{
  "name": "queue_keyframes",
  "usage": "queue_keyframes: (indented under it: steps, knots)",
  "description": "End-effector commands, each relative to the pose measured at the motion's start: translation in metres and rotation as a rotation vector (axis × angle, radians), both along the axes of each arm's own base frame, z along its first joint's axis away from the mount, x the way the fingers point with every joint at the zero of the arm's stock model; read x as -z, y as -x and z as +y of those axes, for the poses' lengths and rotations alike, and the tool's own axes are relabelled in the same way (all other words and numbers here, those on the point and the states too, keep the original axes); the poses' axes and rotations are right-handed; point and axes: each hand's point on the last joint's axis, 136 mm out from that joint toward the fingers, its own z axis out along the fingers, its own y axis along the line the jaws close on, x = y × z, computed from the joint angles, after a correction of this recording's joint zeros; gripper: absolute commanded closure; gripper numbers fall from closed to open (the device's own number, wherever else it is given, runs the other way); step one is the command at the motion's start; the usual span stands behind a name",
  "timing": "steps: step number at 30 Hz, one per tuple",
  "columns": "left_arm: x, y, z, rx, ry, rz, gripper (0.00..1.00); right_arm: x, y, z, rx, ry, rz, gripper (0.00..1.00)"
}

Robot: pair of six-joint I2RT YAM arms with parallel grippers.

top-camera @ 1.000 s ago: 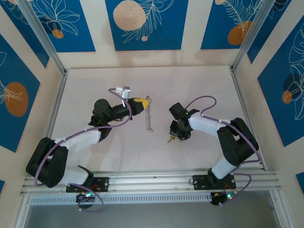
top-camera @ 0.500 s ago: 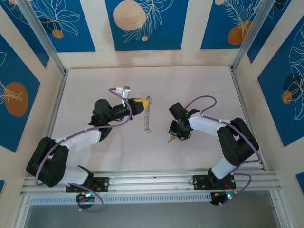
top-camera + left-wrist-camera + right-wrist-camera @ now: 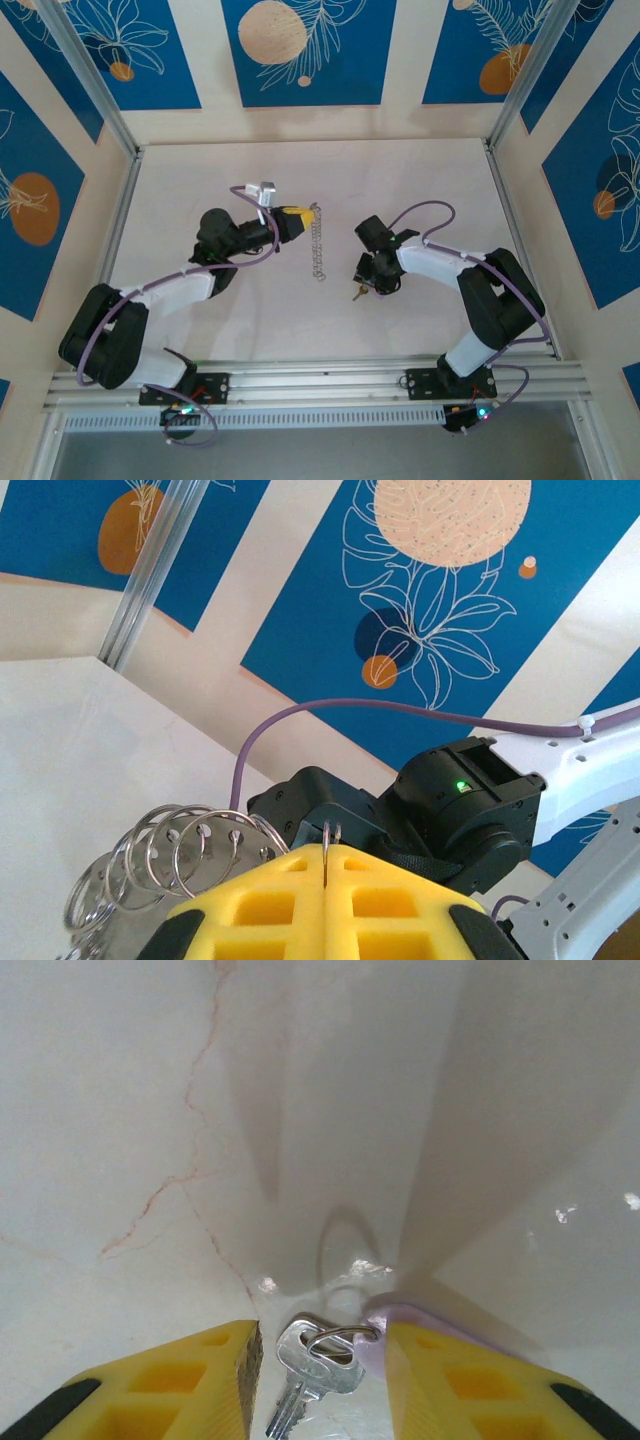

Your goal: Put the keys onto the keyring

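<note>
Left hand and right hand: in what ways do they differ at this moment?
The left hand is shut on a wire of the keyring; the right hand is open, the key lying between its fingers. The left hand points across the table; the right hand points down at it. Both have yellow pads.

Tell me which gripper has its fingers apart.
The right gripper: its yellow fingers stand apart on either side of the key lying on the table. The left gripper is shut, pinching the wire of the keyring.
</note>
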Motion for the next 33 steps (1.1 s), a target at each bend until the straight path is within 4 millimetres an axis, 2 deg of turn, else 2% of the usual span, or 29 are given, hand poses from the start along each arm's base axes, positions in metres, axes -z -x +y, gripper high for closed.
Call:
queue_keyframes:
  steps: [1, 8, 12, 14, 20, 33]
  knots:
    - [-0.019, 0.008, -0.002, 0.034, 0.038, -0.070, 1.00, -0.003, -0.006, 0.004, -0.001, 0.009, -0.006, 0.61]
    - [-0.018, 0.007, -0.003, 0.034, 0.039, -0.070, 1.00, 0.004, -0.005, 0.004, -0.016, 0.019, 0.016, 0.63]
    - [-0.018, 0.006, -0.003, 0.036, 0.039, -0.069, 1.00, 0.006, -0.002, 0.003, -0.022, 0.022, 0.025, 0.67]
    - [-0.018, 0.006, -0.004, 0.037, 0.040, -0.066, 1.00, 0.006, 0.000, 0.002, -0.023, 0.022, 0.026, 0.72]
    - [-0.019, 0.006, -0.004, 0.038, 0.046, -0.065, 1.00, 0.000, 0.002, 0.001, -0.035, 0.010, 0.011, 0.99]
    - [-0.019, 0.007, -0.002, 0.034, 0.047, -0.065, 1.00, -0.037, 0.000, 0.000, -0.028, -0.044, -0.094, 1.00]
